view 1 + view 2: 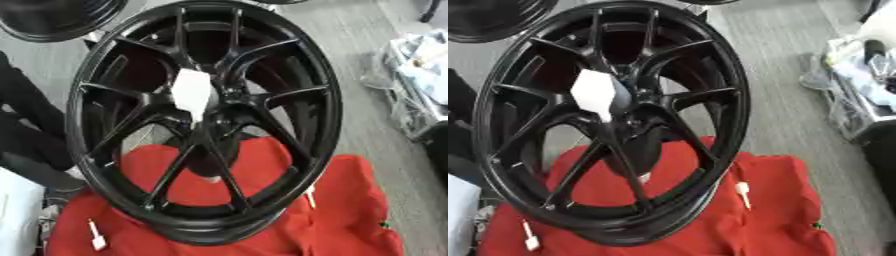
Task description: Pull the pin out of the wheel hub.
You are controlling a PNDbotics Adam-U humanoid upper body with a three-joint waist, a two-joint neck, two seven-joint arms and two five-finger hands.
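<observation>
A black multi-spoke wheel hub [206, 125] stands tilted on a red cloth [350, 210]. A white pin [192, 92] with a broad head sticks out of the hub's centre bore. Two more small white pins lie on the cloth: one at the lower left [95, 237] and one to the right of the rim [743, 192]. Neither of my hands shows in either view.
Part of a second black wheel [52, 17] shows at the top left. At the right edge sits a pile of clutter with plastic bags [420, 60]. Dark shapes [31, 130] and a white object [17, 215] line the left edge. Grey floor [367, 125] lies beyond the cloth.
</observation>
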